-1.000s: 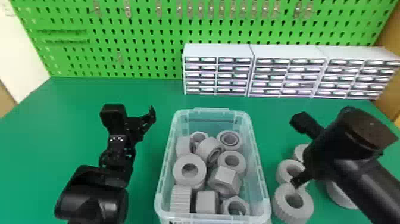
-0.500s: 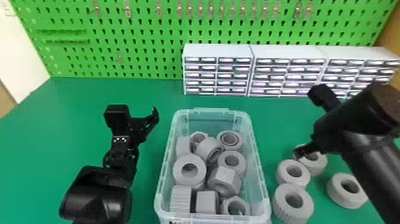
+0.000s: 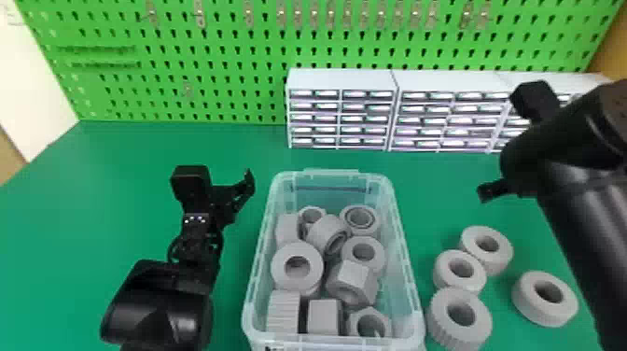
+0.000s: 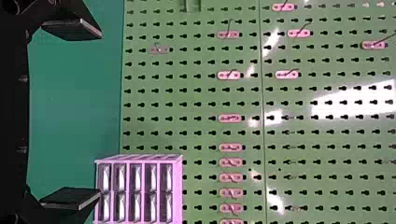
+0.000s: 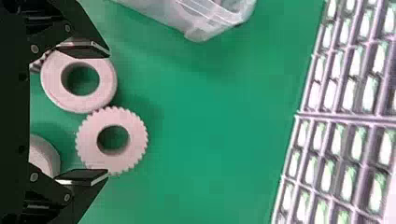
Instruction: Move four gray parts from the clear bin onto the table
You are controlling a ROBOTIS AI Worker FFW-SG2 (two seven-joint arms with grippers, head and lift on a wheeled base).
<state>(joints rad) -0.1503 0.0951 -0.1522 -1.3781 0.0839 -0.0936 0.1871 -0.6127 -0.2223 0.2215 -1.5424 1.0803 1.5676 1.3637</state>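
While aloft, right fingers (image 3: 491, 191) apart.

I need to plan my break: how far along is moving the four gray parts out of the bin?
The count looks met: four gray parts lie on the table, to the right of the bin. Nothing is in hand: the left gripper and right gripper are both open and empty. Other parts lie in the bin, but probably only clearing the arms away is left.
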